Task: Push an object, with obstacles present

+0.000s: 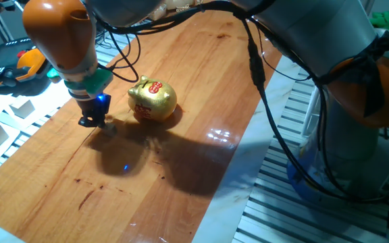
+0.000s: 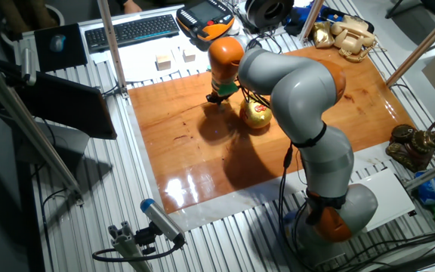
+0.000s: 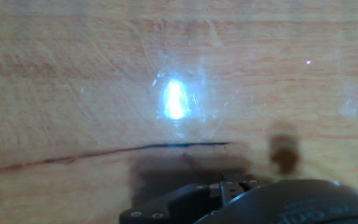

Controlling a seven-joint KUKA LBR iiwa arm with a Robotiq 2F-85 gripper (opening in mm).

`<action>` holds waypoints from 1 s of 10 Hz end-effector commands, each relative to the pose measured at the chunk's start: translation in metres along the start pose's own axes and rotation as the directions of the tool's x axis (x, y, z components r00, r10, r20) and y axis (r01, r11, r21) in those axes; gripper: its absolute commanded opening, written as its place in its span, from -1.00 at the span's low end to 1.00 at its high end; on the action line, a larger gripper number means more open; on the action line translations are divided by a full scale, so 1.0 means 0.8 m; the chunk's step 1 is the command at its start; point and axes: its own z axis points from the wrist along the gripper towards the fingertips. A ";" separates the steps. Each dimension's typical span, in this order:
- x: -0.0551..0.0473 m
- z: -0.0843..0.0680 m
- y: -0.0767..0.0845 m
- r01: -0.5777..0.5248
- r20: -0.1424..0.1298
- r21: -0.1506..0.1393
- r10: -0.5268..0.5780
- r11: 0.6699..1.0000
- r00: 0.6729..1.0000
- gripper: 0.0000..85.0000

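Note:
My gripper (image 1: 92, 122) points down at the wooden table (image 1: 181, 162), its fingertips close together and just above the surface; it looks shut and empty. The gold piggy bank (image 1: 152, 100) with red markings stands a short way right of the gripper. In the other fixed view the gripper (image 2: 217, 97) is left of the pig (image 2: 257, 113). The hand view shows only bare wood and the gripper's dark body (image 3: 229, 193).
Pale wooden blocks (image 1: 22, 108) lie off the table's left edge on the slatted bench, also seen in the other fixed view (image 2: 163, 62). A keyboard (image 2: 131, 30) and a handheld controller (image 2: 206, 19) lie beyond. The arm's cables (image 1: 255, 67) hang over the table.

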 end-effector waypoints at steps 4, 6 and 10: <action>0.011 -0.004 -0.001 -0.009 -0.011 -0.016 0.009 1.000 1.000 -1.00; 0.017 -0.003 -0.002 -0.011 -0.013 -0.022 0.011 1.000 1.000 -1.00; 0.035 0.002 -0.001 -0.011 -0.006 -0.025 0.011 1.000 1.000 -1.00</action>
